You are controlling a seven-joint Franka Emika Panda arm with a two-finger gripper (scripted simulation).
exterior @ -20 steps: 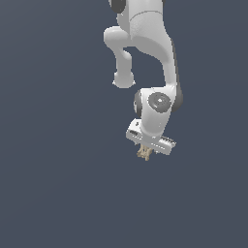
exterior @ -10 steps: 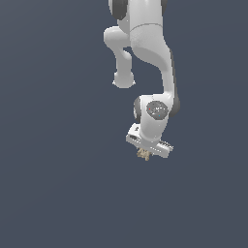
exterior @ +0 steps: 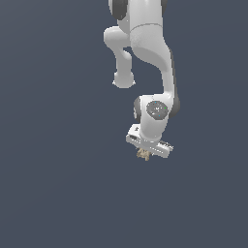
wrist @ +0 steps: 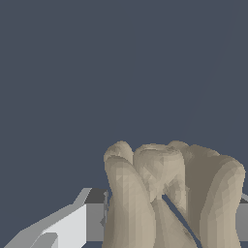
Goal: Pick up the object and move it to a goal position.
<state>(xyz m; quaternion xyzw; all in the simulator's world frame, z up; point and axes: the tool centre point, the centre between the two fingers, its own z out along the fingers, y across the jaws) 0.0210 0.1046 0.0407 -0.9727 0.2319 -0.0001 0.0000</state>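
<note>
The object (exterior: 143, 154) is a tiny tan-beige knobbly lump poking out just below the white gripper (exterior: 144, 153) in the exterior view. The gripper is shut on it, and the fingers themselves are mostly hidden behind the hand's body. In the wrist view the object (wrist: 169, 193) fills the near field as several rounded tan lobes, with a white finger (wrist: 68, 225) on one side and a grey finger edge (wrist: 242, 220) on the other. The arm hangs down from above, its wrist tilted.
A uniform dark grey-blue ground (exterior: 58, 184) surrounds the arm in both views. No other objects, containers or edges are visible.
The gripper and the held object have barely moved over the last second. The gripper has only just closed on the object.
</note>
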